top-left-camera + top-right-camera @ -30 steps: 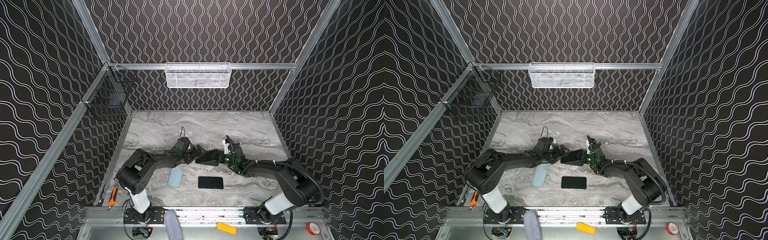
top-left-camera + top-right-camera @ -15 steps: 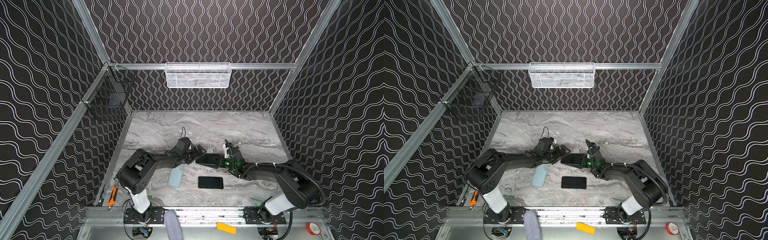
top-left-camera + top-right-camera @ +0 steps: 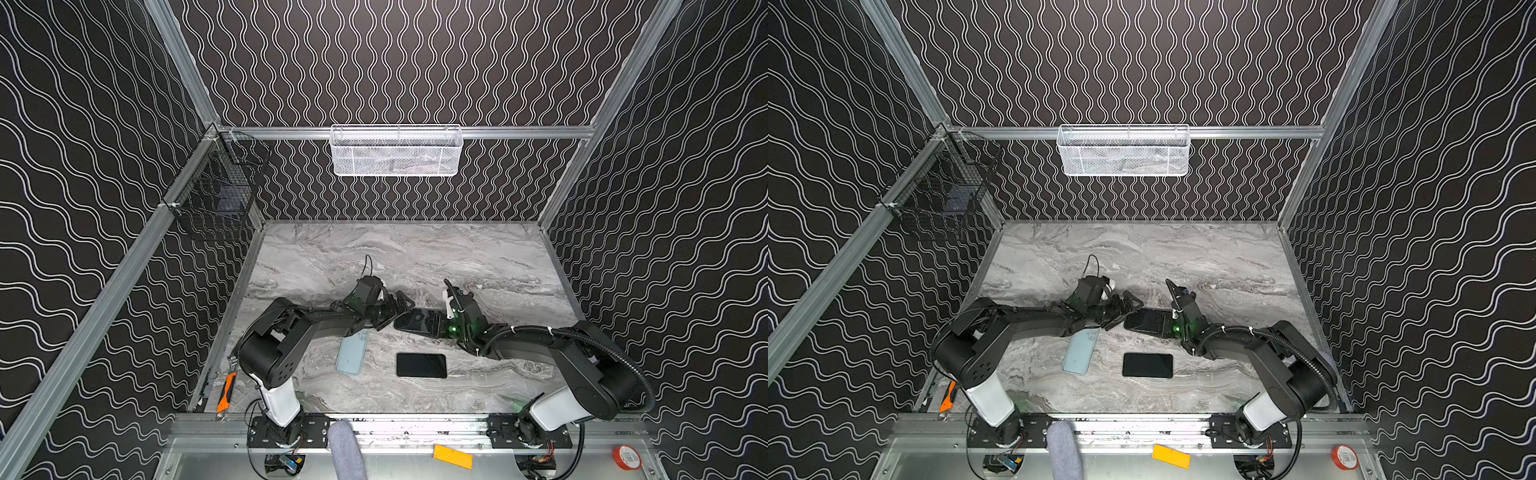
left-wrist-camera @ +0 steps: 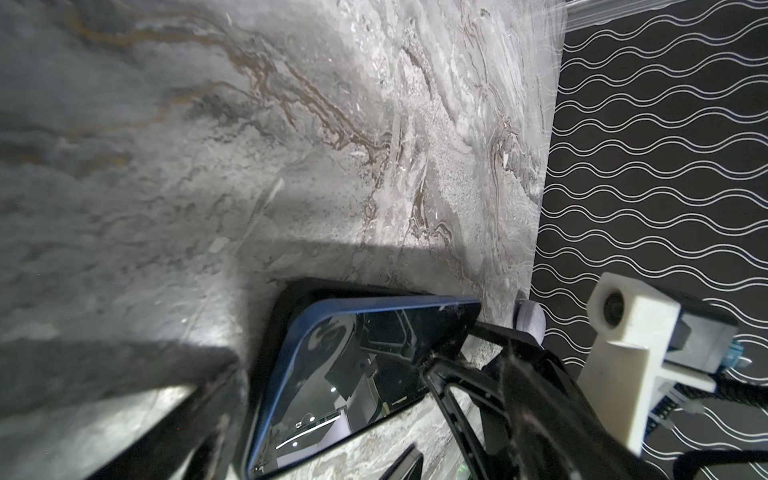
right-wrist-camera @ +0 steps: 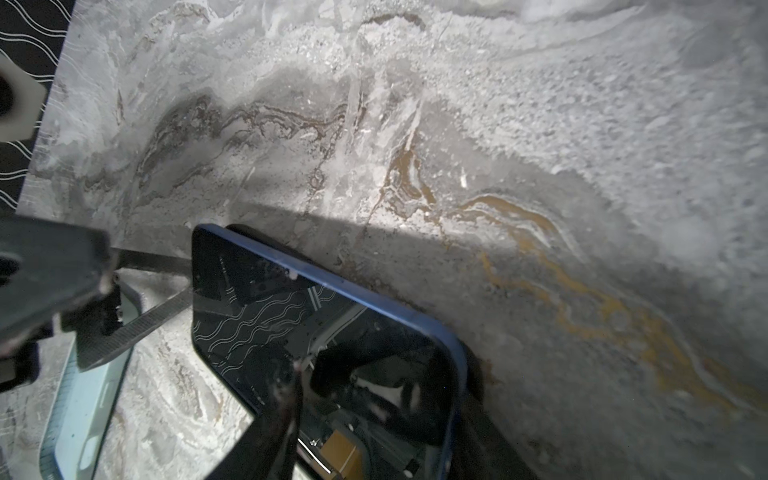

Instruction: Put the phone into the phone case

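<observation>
Lowered phone (image 3: 415,322) lies between wide-open left claw (image 3: 395,313) and right claw (image 3: 438,326), whose grip is unclear.

Two matte black jointed arms, left arm (image 3: 316,322) and right arm (image 3: 536,345). White lower columns (image 3: 279,401) on bolted black base plates (image 3: 266,428). Green wrist lights (image 3: 451,329). Right: corrugated black hose (image 3: 627,365), white cable ties (image 3: 514,329). Left gripper (image 3: 399,309): ribbed black fingers (image 5: 124,332).

White mesh basket (image 3: 395,160) on back rail; black wire basket (image 3: 212,208) left wall; orange cutter (image 3: 225,392) front-left
</observation>
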### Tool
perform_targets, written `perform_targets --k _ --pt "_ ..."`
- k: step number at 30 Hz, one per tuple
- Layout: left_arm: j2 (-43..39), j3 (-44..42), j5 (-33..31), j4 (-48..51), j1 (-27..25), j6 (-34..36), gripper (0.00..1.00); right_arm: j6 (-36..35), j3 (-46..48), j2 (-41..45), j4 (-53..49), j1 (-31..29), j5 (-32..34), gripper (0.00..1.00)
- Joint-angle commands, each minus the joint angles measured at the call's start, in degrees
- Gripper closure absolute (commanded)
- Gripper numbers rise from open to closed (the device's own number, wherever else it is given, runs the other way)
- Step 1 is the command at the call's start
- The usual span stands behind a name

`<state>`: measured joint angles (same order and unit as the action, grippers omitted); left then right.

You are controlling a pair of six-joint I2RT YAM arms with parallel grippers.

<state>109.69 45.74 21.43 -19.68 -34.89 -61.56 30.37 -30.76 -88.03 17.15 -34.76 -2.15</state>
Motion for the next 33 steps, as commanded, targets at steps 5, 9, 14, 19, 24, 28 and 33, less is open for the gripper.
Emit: perform_targets --k 5,9,14,19,24,28,33 --pt "-0.5 -0.2 0.5 -1.8 -0.1 -0.7 0.02 -1.3 0.0 2.6 -5.1 0.0 3.7 0.36" --pt "-1.2 -0.3 -0.2 -1.4 -0.1 -0.8 0.02 -2.0 -0.2 4.4 -6.4 0.0 5.1 0.34" --pt "-1.7 -0.3 -0.9 -0.4 -0.1 -1.0 0.02 -2.8 -1.0 5.3 -7.5 0.0 6.0 0.33" --pt "-1.6 0.1 -1.7 2.3 -0.1 0.1 0.07 -2.5 -1.1 6.2 -7.5 0.0 6.3 0.34" --pt "-1.1 0.7 -2.4 4.3 -0.1 1.8 0.16 -2.3 -0.7 7.9 -7.6 0.1 6.6 0.34" --pt "-0.3 1.7 -2.3 4.9 -0.1 2.5 0.23 -2.5 -1.0 8.0 -8.2 0.1 6.8 0.34" --pt "0.6 2.5 -2.4 5.6 -0.1 3.3 0.31 -2.6 -1.1 8.5 -8.9 0.3 7.6 0.34"
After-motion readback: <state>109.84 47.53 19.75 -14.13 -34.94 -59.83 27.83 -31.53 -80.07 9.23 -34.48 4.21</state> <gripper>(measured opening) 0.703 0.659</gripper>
